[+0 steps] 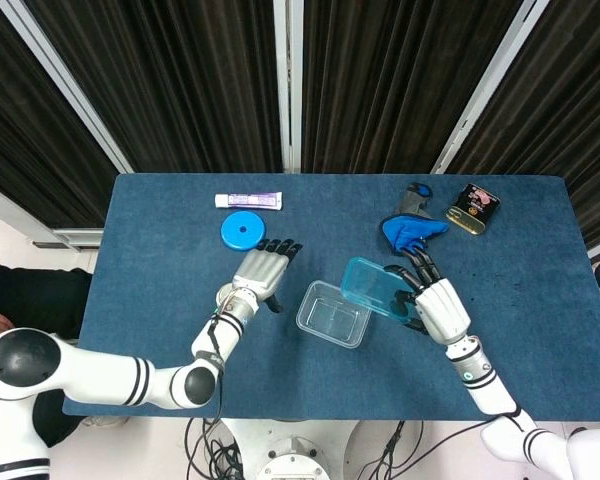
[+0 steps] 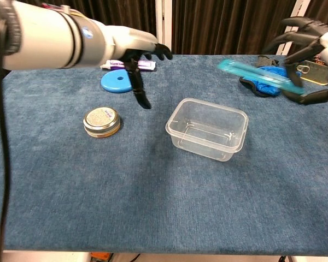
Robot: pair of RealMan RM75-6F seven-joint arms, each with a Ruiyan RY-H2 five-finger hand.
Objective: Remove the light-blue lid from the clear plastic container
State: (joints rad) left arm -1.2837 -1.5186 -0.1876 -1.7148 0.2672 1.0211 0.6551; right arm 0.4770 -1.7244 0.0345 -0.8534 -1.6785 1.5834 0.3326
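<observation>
The clear plastic container (image 1: 332, 314) (image 2: 209, 129) stands open and empty on the blue table. My right hand (image 1: 438, 305) (image 2: 320, 52) grips the light-blue lid (image 1: 373, 286) (image 2: 258, 76) in the air, up and to the right of the container, tilted. My left hand (image 1: 262, 271) (image 2: 135, 49) hovers to the left of the container with its fingers spread and nothing in it.
A round tin (image 2: 101, 121) lies left of the container, hidden by my left arm in the head view. A blue disc (image 1: 242, 231) and a tube (image 1: 249, 201) lie further back. At the back right are a blue cloth (image 1: 411, 232) and a can (image 1: 474, 208).
</observation>
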